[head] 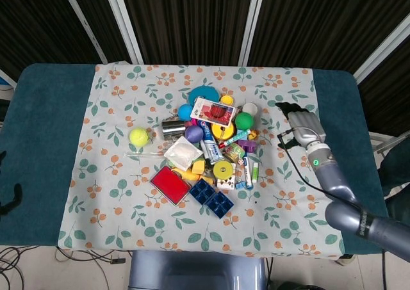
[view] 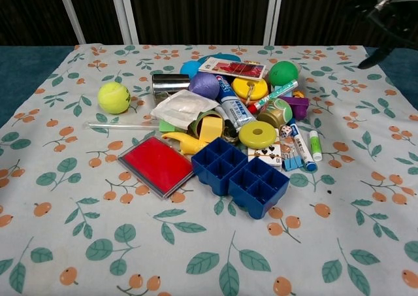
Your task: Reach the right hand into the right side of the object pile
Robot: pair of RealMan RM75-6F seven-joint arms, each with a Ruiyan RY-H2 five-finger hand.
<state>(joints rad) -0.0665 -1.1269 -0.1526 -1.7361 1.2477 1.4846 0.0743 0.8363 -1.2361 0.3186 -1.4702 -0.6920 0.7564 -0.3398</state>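
The object pile [head: 211, 146] lies in the middle of the floral cloth; in the chest view the same pile [view: 228, 123] shows. Its right side holds a green ball [head: 243, 120], a white cap [head: 250, 109], a purple block [head: 248, 146] and a green-capped glue stick [head: 255, 171]. My right hand [head: 301, 125] hovers over the cloth to the right of the pile, a short gap from the green ball, fingers spread toward the pile and holding nothing. In the chest view the right hand [view: 392, 8] shows only partly at the top right corner. My left hand shows only partly at the left edge of the head view.
A yellow tennis ball [head: 138, 136] lies left of the pile. A red flat box [head: 170, 184] and a blue compartment tray [head: 211, 198] sit at its near side. The floral cloth [head: 288, 194] covers a teal table [head: 339, 104].
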